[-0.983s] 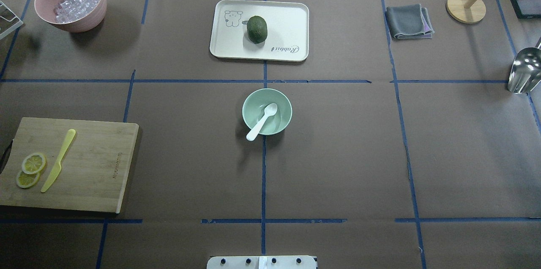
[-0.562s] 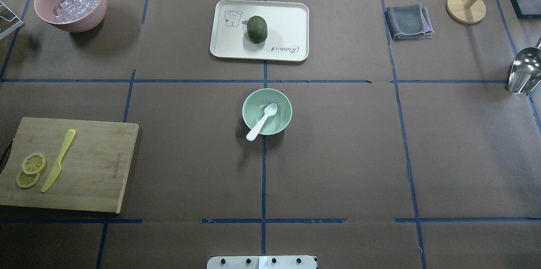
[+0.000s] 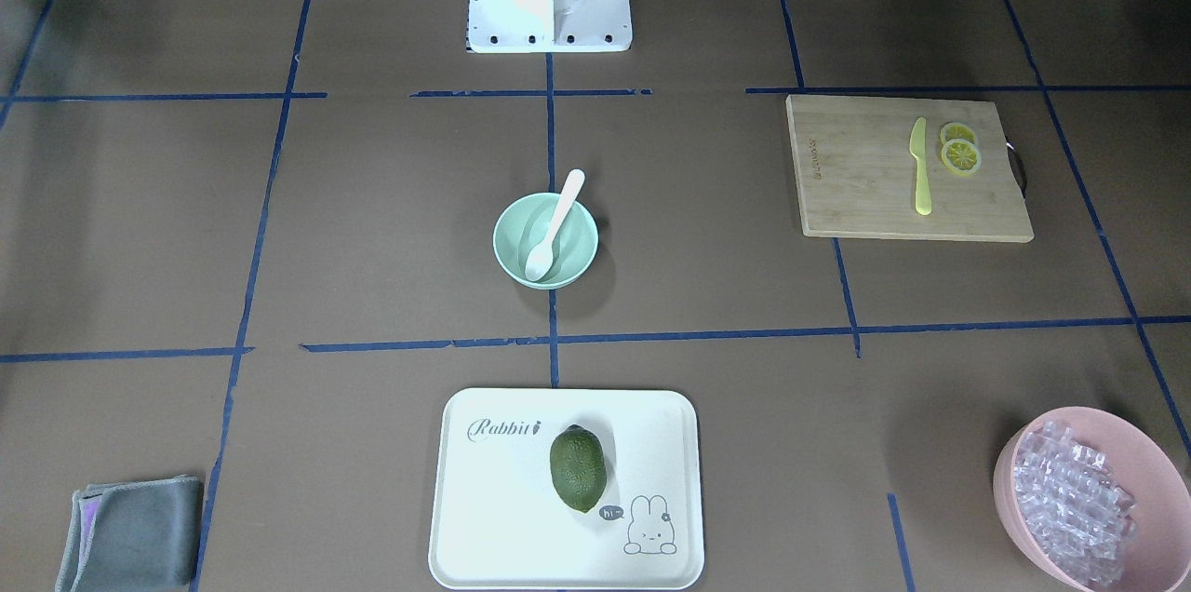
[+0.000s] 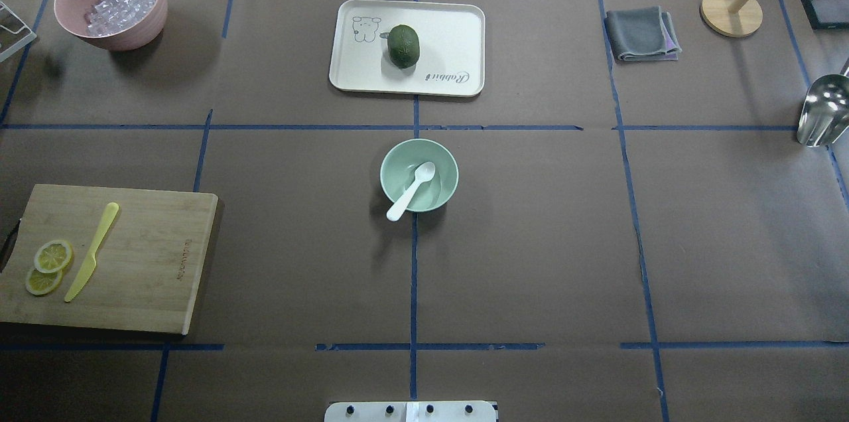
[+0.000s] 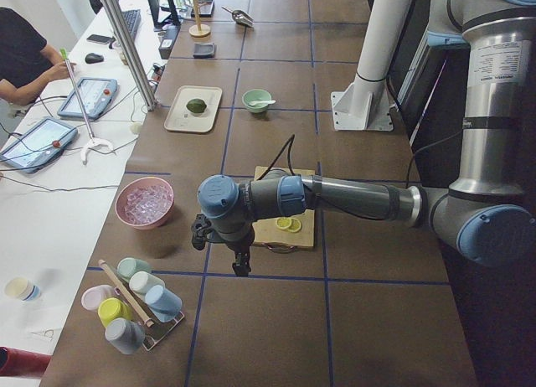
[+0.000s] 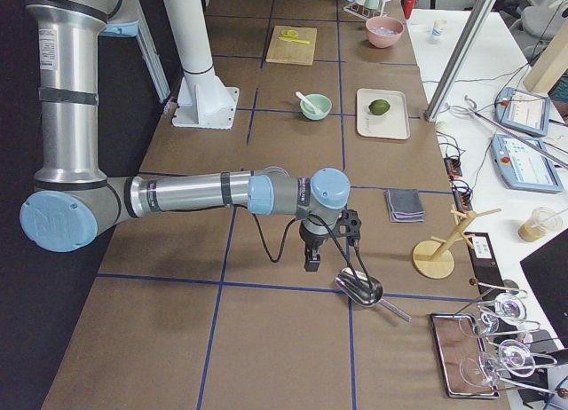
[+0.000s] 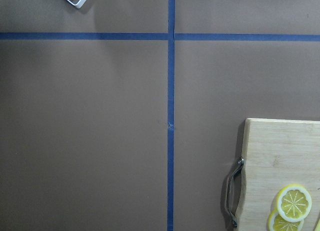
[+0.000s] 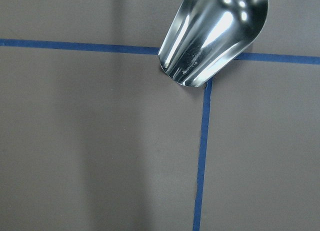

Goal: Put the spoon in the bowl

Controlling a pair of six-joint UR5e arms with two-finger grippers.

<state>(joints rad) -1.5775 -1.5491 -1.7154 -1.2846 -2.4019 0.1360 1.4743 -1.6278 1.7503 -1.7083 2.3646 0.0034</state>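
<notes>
Table's centre: the spoon lies in the bowl, scoop end inside, handle leaning over the rim nearest me. Behind them sits the tray, a fruit on it. To my left, the board carries the knife and lemon slices; far back on that side, the cube bowl. Far right: cloth, stand, scoop. My left gripper hangs off the board's outer end, my right gripper near the scoop.
</notes>
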